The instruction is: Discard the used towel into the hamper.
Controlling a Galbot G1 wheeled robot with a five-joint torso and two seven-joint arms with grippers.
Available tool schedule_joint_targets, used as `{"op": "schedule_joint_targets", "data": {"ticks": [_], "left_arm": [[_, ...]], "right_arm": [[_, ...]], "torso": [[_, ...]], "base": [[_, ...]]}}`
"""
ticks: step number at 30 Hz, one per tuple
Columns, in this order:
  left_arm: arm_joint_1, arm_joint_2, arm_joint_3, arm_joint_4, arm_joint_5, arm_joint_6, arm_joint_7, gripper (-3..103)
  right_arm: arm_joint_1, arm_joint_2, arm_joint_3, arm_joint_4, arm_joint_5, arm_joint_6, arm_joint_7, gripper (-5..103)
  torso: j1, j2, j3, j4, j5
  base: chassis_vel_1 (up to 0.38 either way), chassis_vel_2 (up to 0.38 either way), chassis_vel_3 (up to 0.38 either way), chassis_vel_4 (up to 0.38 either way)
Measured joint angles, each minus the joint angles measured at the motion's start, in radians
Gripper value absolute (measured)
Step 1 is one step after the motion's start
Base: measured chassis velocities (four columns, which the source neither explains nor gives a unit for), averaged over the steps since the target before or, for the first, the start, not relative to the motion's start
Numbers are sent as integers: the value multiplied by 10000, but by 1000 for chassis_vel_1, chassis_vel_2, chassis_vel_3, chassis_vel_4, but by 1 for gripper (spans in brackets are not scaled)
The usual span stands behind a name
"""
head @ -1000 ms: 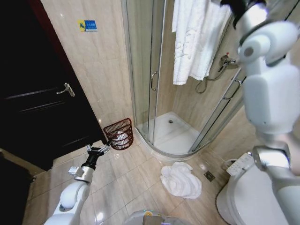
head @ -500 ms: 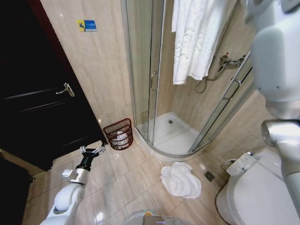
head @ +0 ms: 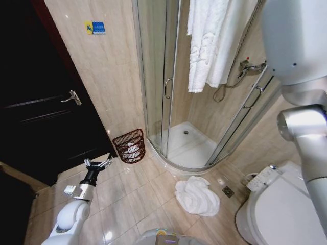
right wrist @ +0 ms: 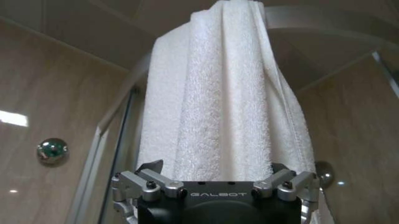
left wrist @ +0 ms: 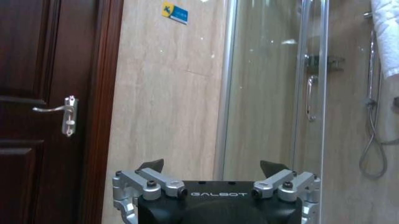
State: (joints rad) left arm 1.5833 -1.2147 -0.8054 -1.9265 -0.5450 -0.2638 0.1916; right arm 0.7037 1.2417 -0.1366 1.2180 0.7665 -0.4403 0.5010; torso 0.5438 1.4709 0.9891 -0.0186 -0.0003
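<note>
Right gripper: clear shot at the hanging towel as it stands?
Probably yes. The right gripper is open and faces the hanging towel head-on, with nothing between them. How far off it is can't be told.

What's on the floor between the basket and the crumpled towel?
Only bare beige floor tiles, as the head view shows. The hamper stands by the shower door; the crumpled towel lies nearer the toilet.
</note>
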Motion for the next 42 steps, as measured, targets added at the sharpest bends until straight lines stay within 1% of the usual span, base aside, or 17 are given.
{"op": "schedule_joint_targets", "data": {"ticks": [4, 7, 10, 11, 13, 16, 18, 23, 25, 26, 29, 31, 34, 36, 37, 40, 42], "left_arm": [[6, 13, -14, 59, -69, -73, 0, 100], [11, 19, -23, 96, -87, -111, 0, 100], [-18, 16, -27, 105, -90, -122, 7, 100], [-18, 16, -27, 105, -90, -122, 7, 100], [-60, -2, -9, 119, -87, -116, 19, 100], [-98, -30, 44, 134, -53, -98, 52, 100], [-112, -49, 76, 136, -33, -92, 65, 100], [-134, -98, 137, 138, 27, -86, 75, 100], [-123, -92, 135, 139, 28, -83, 75, 100], [-123, -92, 135, 139, 28, -83, 75, 100], [-121, -64, 108, 169, 19, -83, 75, 100], [-118, -58, 101, 168, 15, -83, 75, 100], [-90, -25, 91, 169, 5, -83, 75, 100], [-94, -24, 90, 169, 5, -83, 75, 100], [-99, -27, 90, 169, 5, -83, 75, 100], [-104, -35, 90, 168, 10, -81, 75, 100], [-106, -51, 95, 157, 48, -76, 76, 100]], "right_arm": [[44, 59, -5, -148, -99, -45, 174, 96], [-3, 9, -25, -115, -147, -153, 244, 88], [-317, -142, -47, 212, -124, -300, 349, 71], [-317, -142, -47, 212, -124, -300, 349, 71], [-561, -239, -74, 379, -113, -309, 370, 61], [-824, -353, -110, 545, -113, -310, 378, 70], [-949, -412, -138, 661, -108, -316, 386, 70], [-1309, -584, -250, 1014, 41, -349, 477, 79], [-1346, -610, -263, 1018, 59, -305, 466, 71], [-1346, -610, -263, 1018, 59, -305, 466, 71], [-1341, -621, -278, 920, 59, -198, 381, 54], [-1338, -635, -303, 920, 59, -186, 371, 54], [-1343, -744, -442, 994, 88, -170, 337, 37], [-1356, -762, -451, 1006, 95, -167, 331, 37], [-1373, -783, -454, 1015, 102, -160, 325, 27], [-1389, -810, -452, 1019, 105, -139, 316, 21], [-1391, -883, -474, 1058, 145, -118, 295, 11]], "torso": [[0, 0, 0, -1, 0], [0, 0, 0, -1, 2], [0, 0, 0, -1, 4], [0, 0, 0, -1, 4], [0, 0, 0, -1, 5], [0, 0, 0, 0, 5], [1, 0, 0, -1, 4], [0, 0, 0, -1, 5], [0, 0, 0, 0, 4], [0, 0, 0, 0, 4], [0, 0, 0, 0, 2], [0, 0, 0, 0, 2], [0, 0, 0, 0, 2], [0, 0, 0, 0, 3], [0, 0, 0, -1, 3], [0, 0, 0, -1, 4], [0, 0, 0, 0, 4]], "base": [[0, 0, 0, 0], [0, 0, 0, 0], [0, 0, 0, 0], [0, 0, 0, 0], [0, 0, 0, 0], [0, 0, 0, 0], [0, 0, 0, 0], [0, 0, 0, 0], [0, 0, 0, 0], [0, 0, 0, 0], [0, 0, 0, 0], [0, 0, 0, 0], [0, 0, 0, 0], [0, 0, 0, 0], [0, 0, 0, 0], [0, 0, 0, 0], [0, 0, 0, 0]]}}
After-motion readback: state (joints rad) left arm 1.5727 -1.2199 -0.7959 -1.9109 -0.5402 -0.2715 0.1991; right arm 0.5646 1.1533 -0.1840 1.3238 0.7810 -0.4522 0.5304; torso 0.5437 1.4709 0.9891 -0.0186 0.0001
